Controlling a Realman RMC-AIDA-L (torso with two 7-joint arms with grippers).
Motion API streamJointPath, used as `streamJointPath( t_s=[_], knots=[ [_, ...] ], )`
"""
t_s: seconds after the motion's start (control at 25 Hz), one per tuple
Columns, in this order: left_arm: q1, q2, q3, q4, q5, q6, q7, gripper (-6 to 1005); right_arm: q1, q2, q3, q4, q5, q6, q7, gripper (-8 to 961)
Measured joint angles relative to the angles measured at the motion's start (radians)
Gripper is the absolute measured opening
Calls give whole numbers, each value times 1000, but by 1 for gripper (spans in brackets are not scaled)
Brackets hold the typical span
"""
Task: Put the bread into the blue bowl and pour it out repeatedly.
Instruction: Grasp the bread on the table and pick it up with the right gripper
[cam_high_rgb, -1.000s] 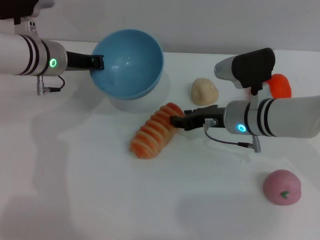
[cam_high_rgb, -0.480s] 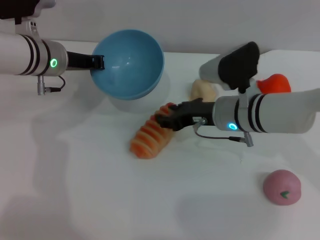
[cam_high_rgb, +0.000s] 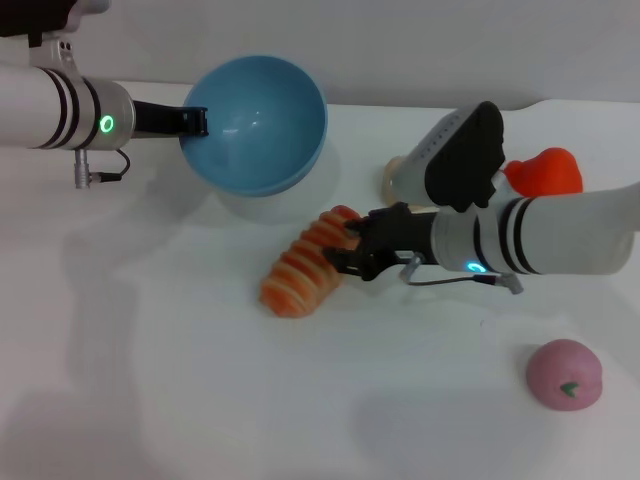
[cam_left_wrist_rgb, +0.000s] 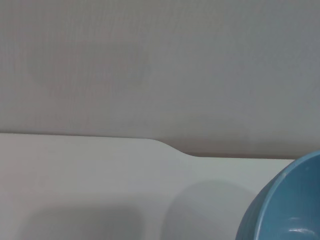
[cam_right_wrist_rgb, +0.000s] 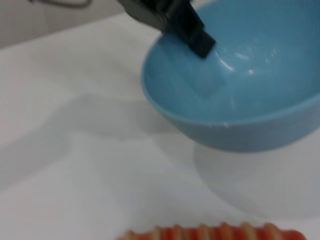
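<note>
White tabletop (cam_high_rgb: 200, 400), smooth and matte, running back to a pale grey wall (cam_left_wrist_rgb: 160, 65) at twelve o'clock.

Left gripper (cam_high_rgb: 192, 121) reaching in from nine o'clock, arm level, jaws closed on the rim of the blue bowl (cam_high_rgb: 258, 125) — bowl raised off the table and tipped, its opening turned toward the head camera, shadow on the surface beneath. Nothing inside it; only glossy highlights, seen in the right wrist view too (cam_right_wrist_rgb: 240, 75).

Right gripper (cam_high_rgb: 345, 250) coming in from three o'clock, forearm nearly level, black fingers parted and set about the upper-right end of the bread (cam_high_rgb: 305, 262); closed on the loaf or not — cannot tell. Bread lying flat on the table at about five o'clock from the bowl, striped side up, long axis slanting from seven to one o'clock.

Behind the right arm, partly hidden: beige lump (cam_high_rgb: 393, 175) and orange-red toy (cam_high_rgb: 545, 170). Pink round toy (cam_high_rgb: 565, 374) at four o'clock, well apart.
</note>
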Motion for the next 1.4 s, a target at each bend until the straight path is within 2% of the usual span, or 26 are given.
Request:
streamJointPath(
  t_s=[0.48,0.72,0.84,1.24,1.4],
  knots=[
    [-5,-2,0,-3,-8,18,-7,-1,0,1,-1,-31,3,-30,-55,494],
    [-5,-3,1,-4,-8,18,-20,-1,4,3,-5,-35,3,-34,-67,437],
    [-5,-5,1,-6,-8,19,-21,-1,5,3,-3,-41,4,-57,-67,302],
    [-5,-5,2,-8,-8,25,-21,0,0,2,-9,-18,4,-77,-68,79],
    [-5,-5,2,-8,-8,28,-21,0,-8,-4,0,-4,4,-74,-60,25]
  ],
)
